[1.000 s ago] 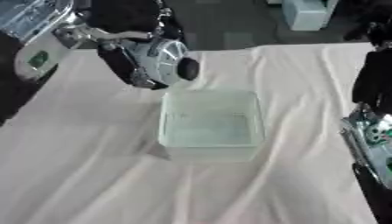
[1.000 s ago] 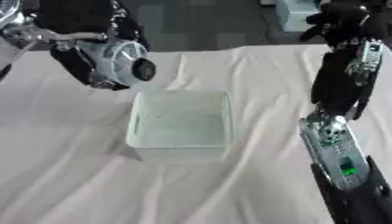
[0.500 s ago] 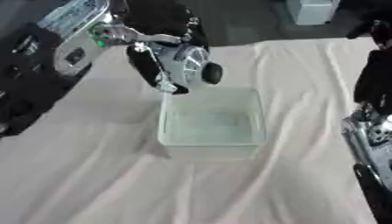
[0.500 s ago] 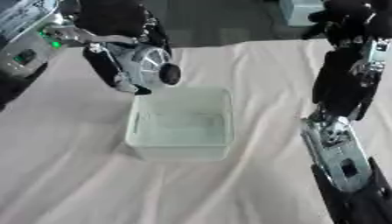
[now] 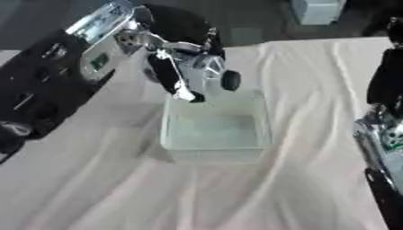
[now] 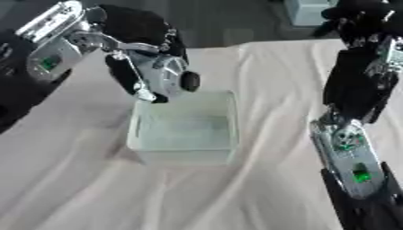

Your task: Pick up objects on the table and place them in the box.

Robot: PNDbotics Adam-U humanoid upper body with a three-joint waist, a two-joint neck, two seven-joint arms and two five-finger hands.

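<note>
Box (image 5: 215,132), clear, sits on cloth-covered surface (image 5: 94,188). Left hand (image 5: 177,74) holds a round silver object (image 5: 206,68) above its rear edge. Right hand (image 6: 354,18) grip: partly open.

The left hand (image 5: 177,74), curled round a round silver-and-black object (image 5: 208,72), now hangs over the far rim of the clear plastic box (image 5: 214,152).

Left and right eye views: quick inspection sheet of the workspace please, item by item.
Surface: table under a wrinkled pale cloth.
Job's things: clear box near the middle, looks empty; grey and black object held over its far left corner.
Clutter: nothing seen.
Hands: left hand curled round the object; right hand raised at the upper right, fingers partly open.
Cables: nothing seen.
Surroundings: dark floor and a pale container beyond the table.
</note>
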